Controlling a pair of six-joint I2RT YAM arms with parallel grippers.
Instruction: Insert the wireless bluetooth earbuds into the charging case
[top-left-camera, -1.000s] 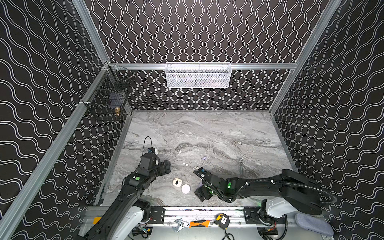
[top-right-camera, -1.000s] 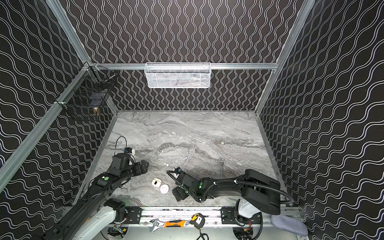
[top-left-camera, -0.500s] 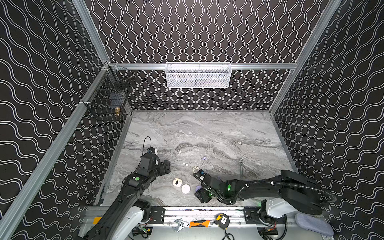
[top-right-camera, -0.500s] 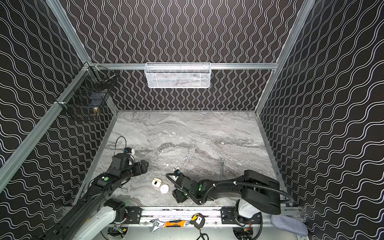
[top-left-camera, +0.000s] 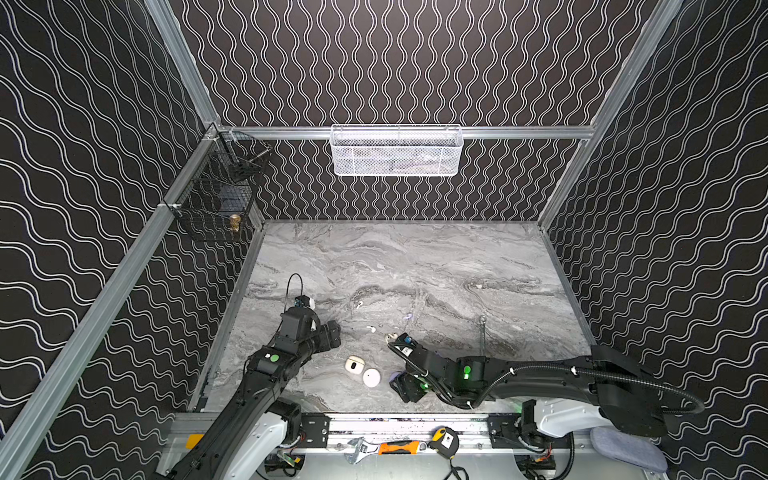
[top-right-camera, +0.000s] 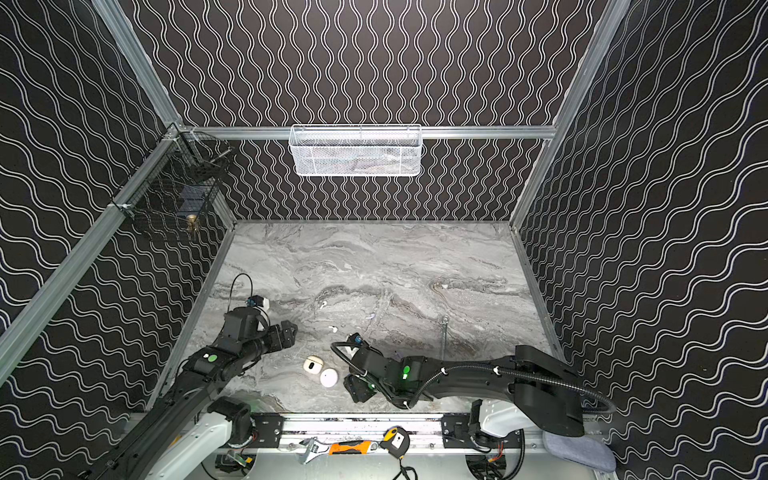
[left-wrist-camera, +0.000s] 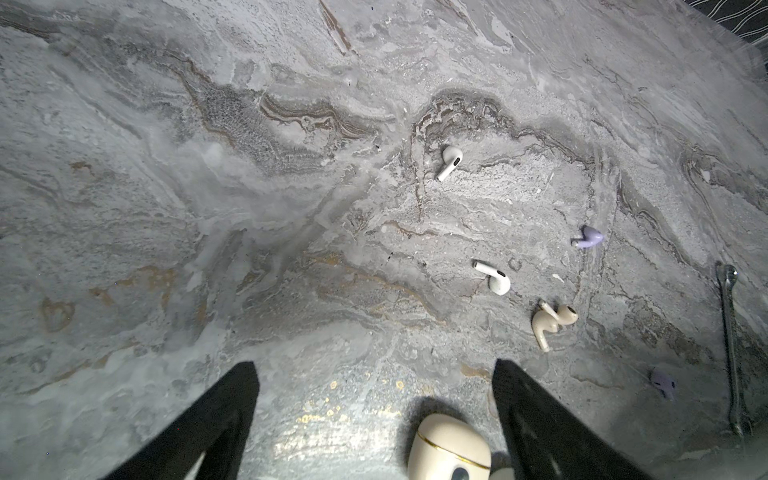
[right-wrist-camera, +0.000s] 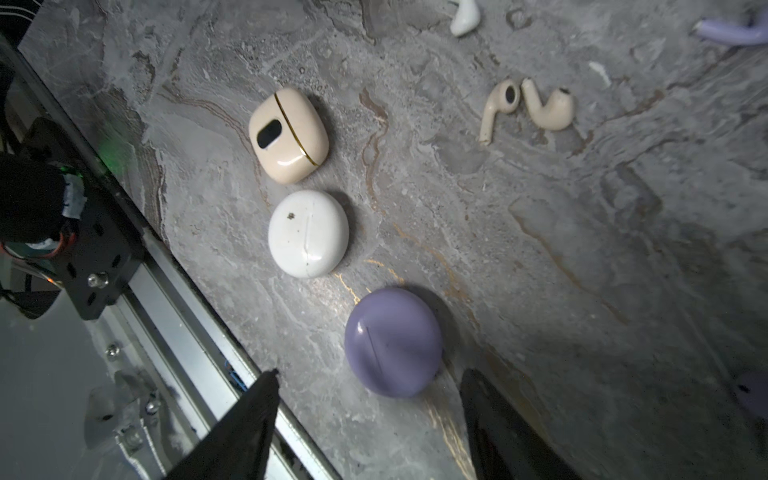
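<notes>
**Right jaws straddle a shut lavender case; earbuds lie loose beyond**

The right gripper (right-wrist-camera: 369, 380) hangs low over the grey marble tabletop (right-wrist-camera: 582, 249). Its two black fingers are spread wide and hold nothing. A round, glossy lavender plastic charging case (right-wrist-camera: 392, 340) lies shut directly ahead, its near edge just inside the gap and touching neither finger. It is almost circular, so it has no real long axis, and its lid seam runs roughly in line with the fingers. Farther ahead sit a round white plastic case (right-wrist-camera: 308, 233) and a rounded-square cream plastic case with a gold seam (right-wrist-camera: 289, 135), both shut.

Every earbud lies loose on the marble. A pair of cream short-stemmed earbuds (right-wrist-camera: 548, 109) rests side by side, ahead of the right jaws and off to one side. A white earbud (right-wrist-camera: 464, 18) and a lavender earbud (right-wrist-camera: 731, 32) lie farther out. A second lavender earbud (right-wrist-camera: 748, 399), blurred, is level with the fingertips.

The left gripper (left-wrist-camera: 374, 365) is also wide and empty, well apart from the lavender case. The right arm is clearly nearer and looks set to close on it.

Only the right wrist view shows the case within the gap; in both top views the arm hides nearly all of it. The left wrist view adds another white earbud (left-wrist-camera: 449, 162) and a long steel wrench (left-wrist-camera: 729, 345).
</notes>
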